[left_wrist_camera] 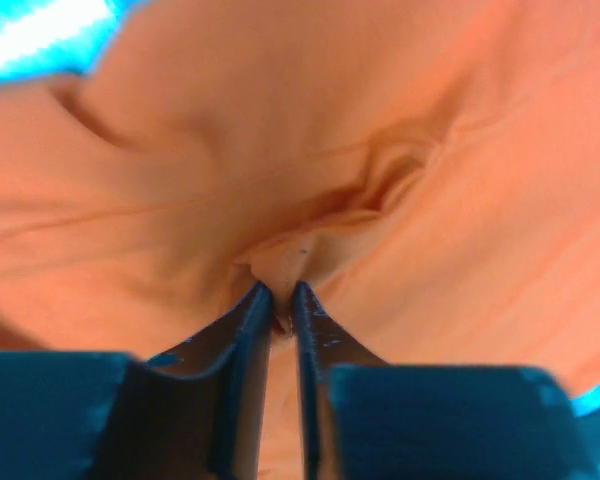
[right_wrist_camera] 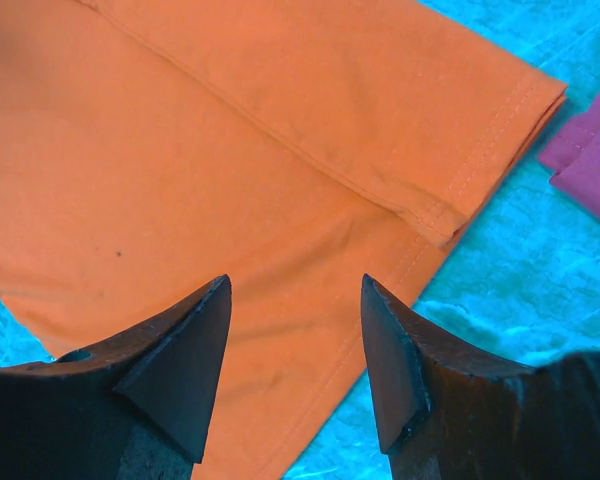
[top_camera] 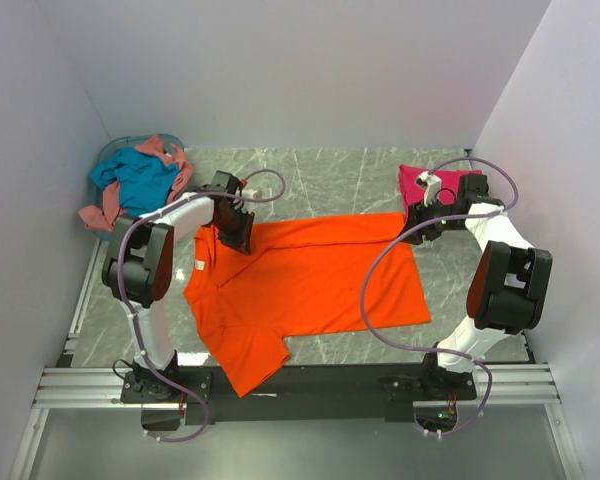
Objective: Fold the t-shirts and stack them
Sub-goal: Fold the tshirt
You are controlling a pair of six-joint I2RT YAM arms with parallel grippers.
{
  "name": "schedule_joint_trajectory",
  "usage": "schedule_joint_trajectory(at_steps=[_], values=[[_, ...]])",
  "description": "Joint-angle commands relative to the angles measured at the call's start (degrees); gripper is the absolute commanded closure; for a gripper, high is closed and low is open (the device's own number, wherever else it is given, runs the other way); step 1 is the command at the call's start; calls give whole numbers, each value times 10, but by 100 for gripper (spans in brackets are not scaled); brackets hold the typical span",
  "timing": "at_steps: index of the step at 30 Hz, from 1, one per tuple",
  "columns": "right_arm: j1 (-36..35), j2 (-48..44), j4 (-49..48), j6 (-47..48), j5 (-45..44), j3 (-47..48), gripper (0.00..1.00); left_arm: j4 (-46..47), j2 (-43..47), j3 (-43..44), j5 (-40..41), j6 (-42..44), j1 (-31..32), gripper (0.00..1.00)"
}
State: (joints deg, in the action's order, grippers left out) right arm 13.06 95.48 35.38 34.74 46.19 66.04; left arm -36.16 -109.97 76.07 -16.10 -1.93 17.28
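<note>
Orange t-shirt [top_camera: 310, 280] spread flat mid-frame, evidently the one being worked; at upper left, teal t-shirt [top_camera: 140, 180] and salmon t-shirt [top_camera: 100, 215] heaped at the basket [top_camera: 115, 150], presumably awaiting their turn. Left gripper [left_wrist_camera: 280, 298] down on the shirt's upper-left part, jaws almost together with a pucker of orange cloth nipped between them, likely a hold for folding. Right gripper [right_wrist_camera: 295, 290] partly open, empty, poised over the upper-right hem corner; magenta t-shirt [top_camera: 412, 185] lies folded at upper right, probably the stack's start.
</note>
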Motion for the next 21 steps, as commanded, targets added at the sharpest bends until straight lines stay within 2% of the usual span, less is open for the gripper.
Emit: schedule_joint_trajectory(at_steps=[1,4,7,10,18,21], values=[[3,-20,-12,-6,14,0,38,4,42,-16,-46,5,0,81],[3,-21,-10,-4,14,-1,38,14,56,-26,-58,-3,0,94],[3,-22,-8,-2,14,-4,38,20,72,-30,-72,-11,0,99],[3,-24,-9,-2,14,-6,38,27,93,-35,-90,-18,4,99],[3,-27,-9,-4,15,-3,38,16,108,-53,-142,-25,21,95],[2,-28,-8,-4,14,-3,38,14,91,-73,-153,-25,42,86]])
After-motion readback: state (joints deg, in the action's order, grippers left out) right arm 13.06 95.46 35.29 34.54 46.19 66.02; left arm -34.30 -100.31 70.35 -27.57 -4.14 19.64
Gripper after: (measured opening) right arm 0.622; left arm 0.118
